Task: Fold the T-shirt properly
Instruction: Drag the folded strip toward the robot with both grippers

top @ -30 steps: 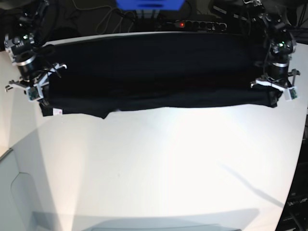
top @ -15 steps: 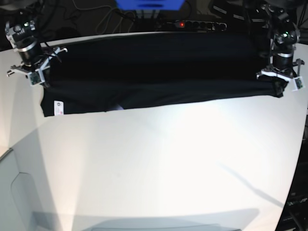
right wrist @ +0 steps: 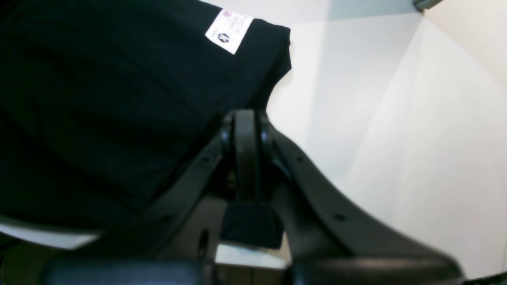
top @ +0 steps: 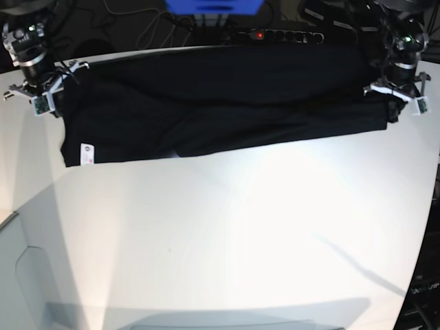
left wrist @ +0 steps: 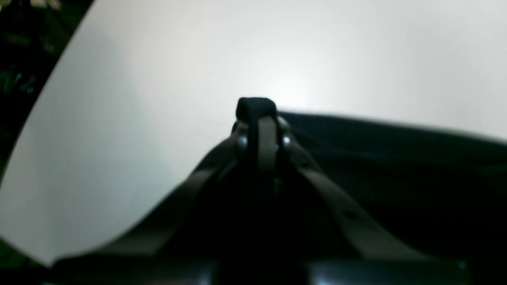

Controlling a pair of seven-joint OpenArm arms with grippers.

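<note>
A: Black cloth, the T-shirt (top: 220, 103), lies as a long band across the far part of the white table (top: 227, 234), from one arm to the other. Its small white tag (top: 86, 152) shows at the near corner on the base view's left.

B: And the grippers?

A: The right gripper (right wrist: 246, 118) is at the shirt's end on that left side, jaws pressed together on a fold of the black cloth. The left gripper (left wrist: 257, 109) is at the opposite end, jaws also closed on the cloth's edge.

B: What is behind?

A: A power strip (top: 275, 34) with a red light, beyond the table's far edge
</note>
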